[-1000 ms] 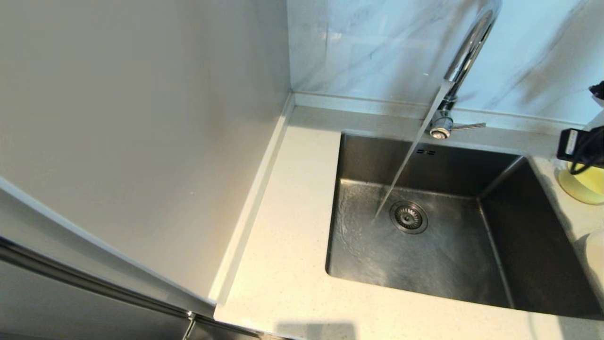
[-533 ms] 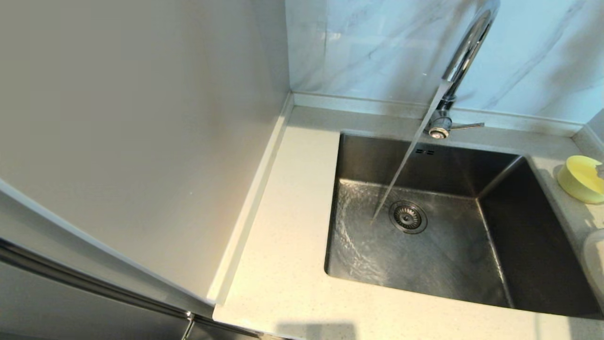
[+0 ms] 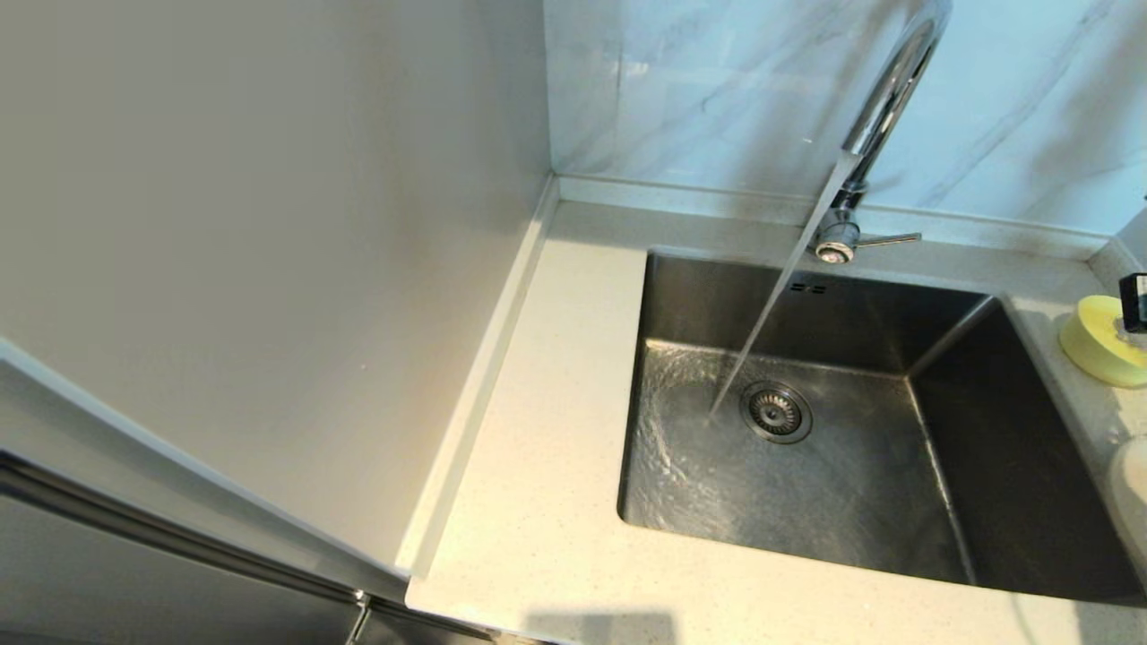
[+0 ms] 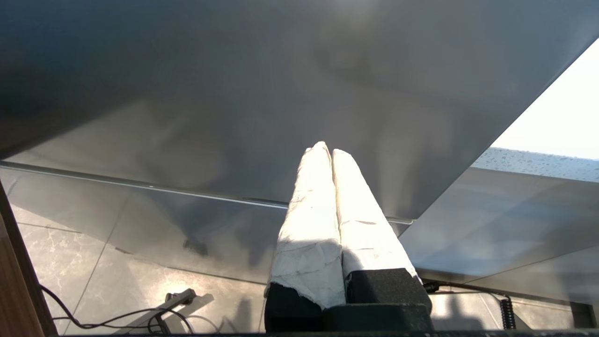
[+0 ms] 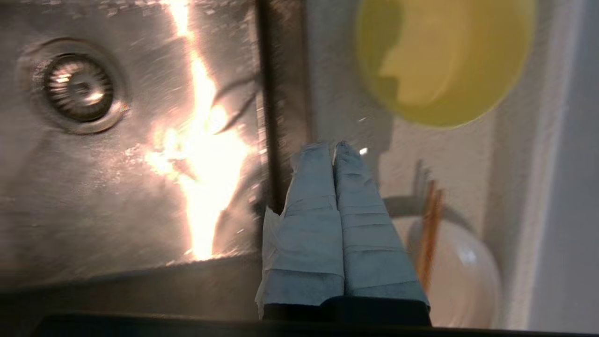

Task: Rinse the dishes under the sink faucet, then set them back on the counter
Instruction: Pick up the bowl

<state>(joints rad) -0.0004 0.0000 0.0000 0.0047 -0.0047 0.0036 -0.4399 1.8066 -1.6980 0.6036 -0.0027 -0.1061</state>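
Speckled off-white stone forms the counter [image 3: 538,466], which wraps around a square steel sink [image 3: 1004,430] and ends in a low raised rim along the walls. Behind it stands a white marble-veined wall panel [image 3: 717,90]; on the robot's left a plain beige panel [image 3: 269,224] rises from the counter edge. The chrome faucet [image 3: 883,98] arches up at the back of the sink, its thin lever [image 3: 887,239] pointing toward the robot's right. Water [image 3: 762,322] runs from the spout in a slanting stream and lands just beside the round drain [image 3: 776,412], rippling across the basin floor.

On the counter to the right of the sink sits the yellow bowl [image 3: 1098,340], near the back corner. The white plate [image 5: 454,276] lies on the same strip of counter, nearer the robot, with thin brown-orange sticks [image 5: 428,234] resting across it; what they are cannot be told.

The right gripper [image 5: 334,150] hovers above the counter edge between sink and dishes, its cloth-wrapped fingers pressed together and holding nothing, apart from the bowl. The left gripper [image 4: 326,150] is parked below the counter in front of a grey cabinet face [image 4: 281,93], fingers together as well, above a tiled floor [image 4: 93,271] with a black cable [image 4: 117,318].
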